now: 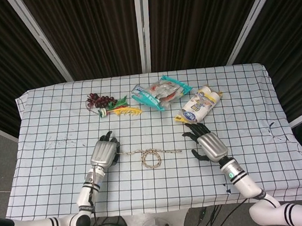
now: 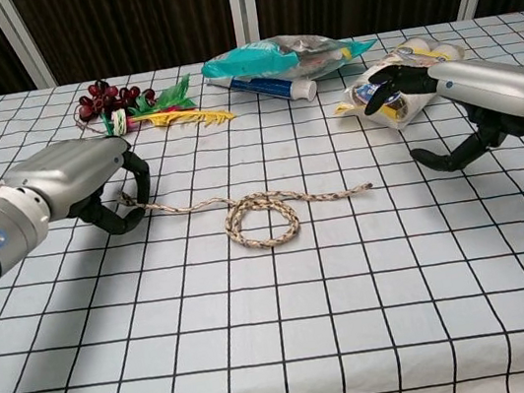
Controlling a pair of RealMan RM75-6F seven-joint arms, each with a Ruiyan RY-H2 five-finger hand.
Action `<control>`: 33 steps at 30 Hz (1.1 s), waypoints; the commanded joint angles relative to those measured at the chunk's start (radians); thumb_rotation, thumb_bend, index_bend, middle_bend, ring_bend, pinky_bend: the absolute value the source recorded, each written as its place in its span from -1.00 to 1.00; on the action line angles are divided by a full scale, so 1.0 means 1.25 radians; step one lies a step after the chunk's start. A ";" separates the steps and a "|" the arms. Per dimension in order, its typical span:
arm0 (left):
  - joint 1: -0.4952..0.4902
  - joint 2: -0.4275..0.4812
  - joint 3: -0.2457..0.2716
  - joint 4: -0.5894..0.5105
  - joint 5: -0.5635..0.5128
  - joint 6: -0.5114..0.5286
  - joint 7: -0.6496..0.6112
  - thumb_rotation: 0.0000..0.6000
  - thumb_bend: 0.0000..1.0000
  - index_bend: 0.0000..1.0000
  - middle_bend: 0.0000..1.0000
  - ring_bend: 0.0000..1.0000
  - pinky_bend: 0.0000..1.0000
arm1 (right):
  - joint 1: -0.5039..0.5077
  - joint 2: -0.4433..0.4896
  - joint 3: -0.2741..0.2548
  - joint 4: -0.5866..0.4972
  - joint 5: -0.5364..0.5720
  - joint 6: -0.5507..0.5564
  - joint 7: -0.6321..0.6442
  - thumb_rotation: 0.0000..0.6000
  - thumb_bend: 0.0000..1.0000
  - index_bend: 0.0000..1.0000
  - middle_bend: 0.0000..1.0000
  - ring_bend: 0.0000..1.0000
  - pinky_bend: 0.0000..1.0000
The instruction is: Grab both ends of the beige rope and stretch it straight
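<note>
A table (image 1: 49, 171) draped in a white, black-gridded cloth carries everything. On it lie a looped beige rope (image 1: 152, 158), dark grapes with a leafy sprig (image 1: 107, 105), a teal snack bag (image 1: 159, 93) and a yellow-trimmed packet (image 1: 198, 106).

One rope (image 1: 154, 156), one snack pack, one pack of paper rolls, one grape bunch (image 1: 99, 101).

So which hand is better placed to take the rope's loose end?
The right hand, most likely: it hovers open just beyond the beige rope's free end, while the left hand already grips the other end.
</note>
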 commanded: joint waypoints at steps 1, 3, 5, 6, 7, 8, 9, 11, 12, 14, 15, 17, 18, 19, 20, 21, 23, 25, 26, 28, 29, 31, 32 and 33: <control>0.001 0.004 0.001 -0.003 0.004 0.000 -0.006 1.00 -0.12 0.26 -0.36 -0.88 -0.61 | 0.014 -0.028 -0.008 0.041 0.000 -0.011 0.038 1.00 -0.23 -0.54 -0.97 -1.00 -1.00; 0.001 0.005 0.002 -0.007 0.008 0.002 -0.009 1.00 -0.11 0.26 -0.36 -0.88 -0.61 | 0.019 -0.041 -0.011 0.061 -0.005 -0.009 0.053 1.00 -0.23 -0.53 -0.97 -1.00 -1.00; 0.002 0.006 0.000 -0.011 0.009 0.004 -0.013 1.00 -0.11 0.26 -0.36 -0.88 -0.61 | 0.023 -0.053 -0.013 0.078 -0.010 -0.005 0.067 1.00 -0.23 -0.53 -0.97 -1.00 -1.00; 0.002 0.007 0.000 -0.012 0.009 0.004 -0.015 1.00 -0.11 0.26 -0.36 -0.88 -0.61 | 0.025 -0.058 -0.014 0.084 -0.012 -0.004 0.073 1.00 -0.23 -0.53 -0.97 -1.00 -1.00; 0.002 0.007 -0.002 -0.014 0.009 0.005 -0.017 1.00 -0.11 0.26 -0.36 -0.88 -0.61 | 0.028 -0.063 -0.016 0.091 -0.015 -0.003 0.078 1.00 -0.23 -0.53 -0.96 -1.00 -1.00; 0.003 0.008 -0.003 -0.015 0.009 0.005 -0.021 1.00 -0.11 0.26 -0.36 -0.88 -0.61 | 0.031 -0.070 -0.018 0.100 -0.018 -0.002 0.083 1.00 -0.23 -0.52 -0.96 -1.00 -1.00; 0.003 0.009 -0.004 -0.017 0.008 0.005 -0.023 1.00 -0.11 0.26 -0.36 -0.88 -0.61 | 0.033 -0.075 -0.019 0.107 -0.021 -0.001 0.086 1.00 -0.23 -0.51 -0.96 -1.00 -1.00; 0.003 0.011 -0.005 -0.019 0.009 0.005 -0.028 1.00 -0.11 0.26 -0.36 -0.88 -0.61 | 0.038 -0.089 -0.022 0.125 -0.023 -0.001 0.091 1.00 -0.22 -0.51 -0.96 -1.00 -1.00; 0.003 0.012 -0.005 -0.020 0.009 0.005 -0.030 1.00 -0.11 0.26 -0.36 -0.88 -0.61 | 0.040 -0.094 -0.024 0.132 -0.024 -0.003 0.093 1.00 -0.22 -0.51 -0.96 -1.00 -1.00; 0.003 0.014 -0.005 -0.021 0.009 0.004 -0.032 1.00 -0.11 0.26 -0.36 -0.88 -0.61 | 0.045 -0.105 -0.028 0.145 -0.024 -0.007 0.098 1.00 -0.23 -0.50 -0.96 -1.00 -1.00; 0.004 0.015 -0.005 -0.021 0.009 0.004 -0.033 1.00 -0.11 0.26 -0.36 -0.88 -0.61 | 0.046 -0.110 -0.030 0.150 -0.025 -0.008 0.100 1.00 -0.23 -0.50 -0.96 -1.00 -1.00; 0.004 0.017 -0.005 -0.021 0.008 0.003 -0.035 1.00 -0.11 0.26 -0.36 -0.88 -0.61 | 0.050 -0.120 -0.034 0.164 -0.025 -0.011 0.101 1.00 -0.24 -0.50 -0.96 -1.00 -1.00; 0.004 0.017 -0.005 -0.021 0.008 0.003 -0.036 1.00 -0.11 0.26 -0.36 -0.88 -0.61 | 0.052 -0.125 -0.035 0.169 -0.025 -0.013 0.102 1.00 -0.25 -0.50 -0.96 -1.00 -1.00; 0.004 0.018 -0.005 -0.021 0.008 0.003 -0.038 1.00 -0.11 0.26 -0.36 -0.88 -0.61 | 0.054 -0.129 -0.036 0.173 -0.024 -0.015 0.102 1.00 -0.26 -0.50 -0.96 -1.00 -1.00; 0.005 0.018 -0.005 -0.022 0.008 0.003 -0.040 1.00 -0.11 0.26 -0.36 -0.88 -0.61 | 0.056 -0.135 -0.037 0.177 -0.024 -0.016 0.103 1.00 -0.27 -0.50 -0.96 -1.00 -1.00; 0.005 0.019 -0.005 -0.022 0.008 0.004 -0.041 1.00 -0.11 0.26 -0.36 -0.88 -0.61 | 0.058 -0.139 -0.037 0.181 -0.025 -0.016 0.102 1.00 -0.27 -0.50 -0.96 -1.00 -1.00; 0.006 0.020 -0.004 -0.025 0.010 0.005 -0.044 1.00 -0.12 0.26 -0.36 -0.88 -0.61 | 0.061 -0.148 -0.038 0.188 -0.025 -0.016 0.100 1.00 -0.27 -0.47 -0.96 -1.00 -1.00; 0.005 0.021 -0.004 -0.027 0.011 0.006 -0.045 1.00 -0.11 0.26 -0.36 -0.88 -0.61 | 0.064 -0.155 -0.038 0.194 -0.024 -0.016 0.099 1.00 -0.27 -0.43 -0.96 -1.00 -1.00; 0.006 0.021 -0.005 -0.029 0.010 0.007 -0.045 1.00 -0.11 0.26 -0.36 -0.88 -0.61 | 0.065 -0.158 -0.038 0.198 -0.023 -0.017 0.098 1.00 -0.27 -0.42 -0.96 -1.00 -1.00; 0.006 0.023 -0.004 -0.033 0.010 0.008 -0.044 1.00 -0.11 0.26 -0.36 -0.88 -0.61 | 0.066 -0.163 -0.038 0.204 -0.019 -0.018 0.096 1.00 -0.27 -0.39 -0.96 -1.00 -1.00; 0.006 0.024 -0.004 -0.035 0.010 0.010 -0.043 1.00 -0.11 0.26 -0.36 -0.88 -0.61 | 0.067 -0.167 -0.038 0.209 -0.017 -0.018 0.094 1.00 -0.27 -0.39 -0.96 -1.00 -1.00; 0.005 0.026 -0.005 -0.038 0.010 0.011 -0.042 1.00 -0.11 0.26 -0.36 -0.88 -0.61 | 0.069 -0.172 -0.036 0.214 -0.013 -0.019 0.092 1.00 -0.27 -0.37 -0.96 -1.00 -1.00; 0.006 0.026 -0.005 -0.039 0.009 0.012 -0.041 1.00 -0.11 0.26 -0.36 -0.88 -0.61 | 0.070 -0.175 -0.035 0.217 -0.011 -0.019 0.090 1.00 -0.27 -0.36 -0.95 -1.00 -1.00; 0.006 0.026 -0.005 -0.040 0.008 0.013 -0.041 1.00 -0.11 0.26 -0.36 -0.88 -0.61 | 0.070 -0.177 -0.035 0.220 -0.009 -0.020 0.089 1.00 -0.27 -0.35 -0.95 -1.00 -1.00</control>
